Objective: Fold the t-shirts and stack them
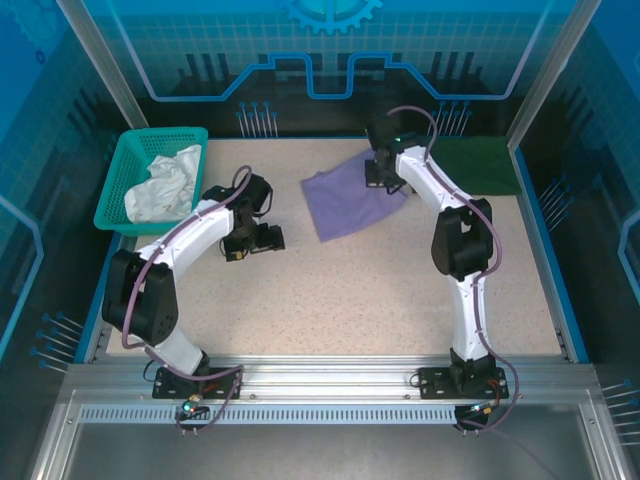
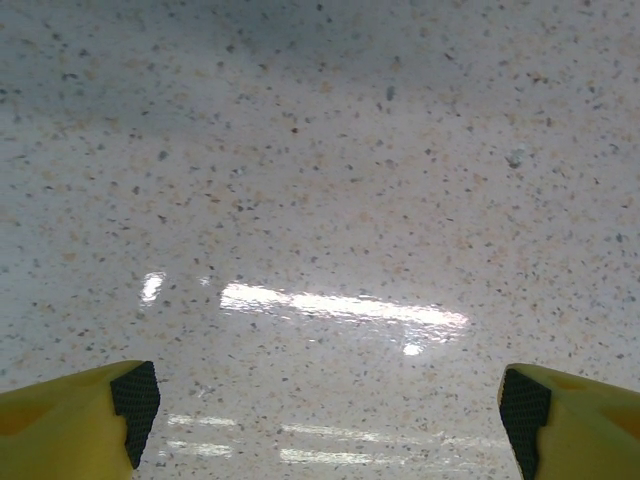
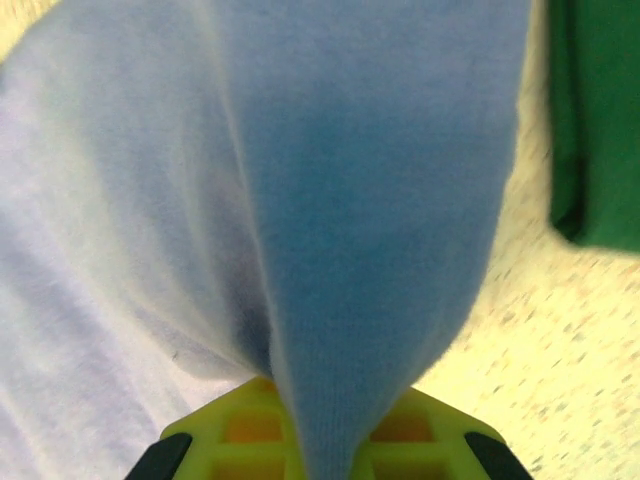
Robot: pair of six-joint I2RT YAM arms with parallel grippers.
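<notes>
**Right end effector [image 1: 385, 183] clamps the lavender t-shirt [image 1: 340, 205]; left end effector [image 1: 243, 252] hangs released over bare tabletop [image 1: 350, 300]**

At the far left of the top view, a teal mesh basket [image 1: 118, 178] sits at the tabletop's edge. A crumpled white cloth [image 1: 165, 185] lies inside it.

Just right of the basket, the left arm curves in and points the left end effector down at the speckled surface. Its jaws stand wide apart with nothing between them. In the left wrist view, the left end effector [image 2: 320, 400] shows its 2 yellow fingers [image 2: 70, 420], each with a dark pad, at the bottom corners. Between them there is bare tabletop [image 2: 320, 150] with streaks of reflected light.

Further right, in the far middle of the tabletop, the lavender t-shirt lies spread out and slightly rumpled. Its right-hand edge runs under the right end effector, which reaches down onto it.

In the right wrist view, the lavender t-shirt [image 3: 300, 200] is gathered into a fold that narrows downwards. The fold ends between the clenched yellow jaws of the right end effector [image 3: 320, 440], so 1 pinch of cloth is grasped there.

At the far right, a dark green t-shirt [image 1: 475, 165] lies flat in the back corner. In the right wrist view the dark green t-shirt [image 3: 595, 120] has a neat folded edge. A strip of tabletop [image 3: 560, 350] separates it from the lavender cloth.
</notes>
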